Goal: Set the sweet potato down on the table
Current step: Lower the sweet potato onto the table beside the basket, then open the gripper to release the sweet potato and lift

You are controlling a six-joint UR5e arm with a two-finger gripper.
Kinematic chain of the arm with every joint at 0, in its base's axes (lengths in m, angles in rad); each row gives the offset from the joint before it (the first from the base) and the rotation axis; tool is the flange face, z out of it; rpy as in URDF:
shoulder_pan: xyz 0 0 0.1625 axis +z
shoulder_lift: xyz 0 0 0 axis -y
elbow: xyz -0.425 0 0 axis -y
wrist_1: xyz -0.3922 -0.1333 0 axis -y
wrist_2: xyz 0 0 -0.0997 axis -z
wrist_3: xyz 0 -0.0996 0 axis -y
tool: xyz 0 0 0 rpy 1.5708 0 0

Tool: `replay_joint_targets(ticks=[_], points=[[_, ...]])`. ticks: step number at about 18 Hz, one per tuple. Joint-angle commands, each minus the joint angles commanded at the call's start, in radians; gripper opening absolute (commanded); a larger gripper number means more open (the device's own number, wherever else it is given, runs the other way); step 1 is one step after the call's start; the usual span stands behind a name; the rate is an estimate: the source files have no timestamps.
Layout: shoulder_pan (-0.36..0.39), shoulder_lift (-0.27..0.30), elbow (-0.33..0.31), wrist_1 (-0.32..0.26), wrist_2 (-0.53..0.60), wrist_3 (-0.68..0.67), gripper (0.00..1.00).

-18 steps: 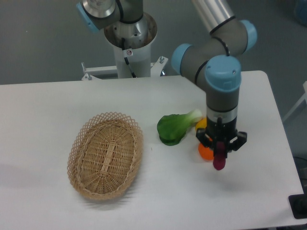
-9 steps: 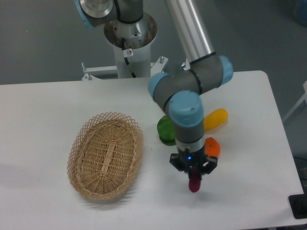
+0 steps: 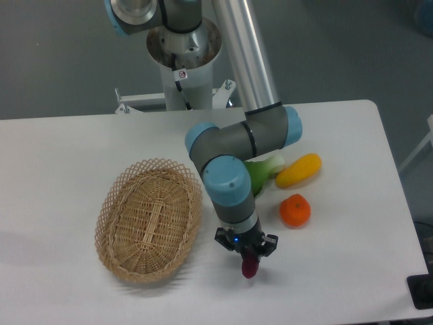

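My gripper points straight down over the front middle of the white table, just right of the wicker basket. It is shut on the sweet potato, a small dark magenta piece held upright, its lower end sticking out below the fingers. I cannot tell whether its tip touches the tabletop.
An oval woven wicker basket lies at the left of the gripper. A green leafy vegetable, partly behind the arm, a yellow elongated vegetable and a round orange fruit lie to the right behind the gripper.
The arm has swung left and toward the front edge with the sweet potato, from beside the orange to a spot near the basket. The yellow vegetable and orange are now uncovered.
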Motion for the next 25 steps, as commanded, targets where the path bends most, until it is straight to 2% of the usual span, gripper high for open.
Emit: replay_joint_targets(ticks=[12, 15, 18, 23, 25], points=[[-0.023, -0.012, -0.002, 0.005, 0.034, 0.032, 0.39], [-0.023, -0.012, 0.005, 0.005, 0.034, 0.029, 0.59], [-0.023, -0.008, 0.032, 0.003, 0.034, 0.025, 1.00], [-0.023, 0.012, 0.110, 0.002, 0.035, 0.006, 1.00], [-0.017, 0.028, 0.120, 0.002, 0.034, 0.020, 1.00]])
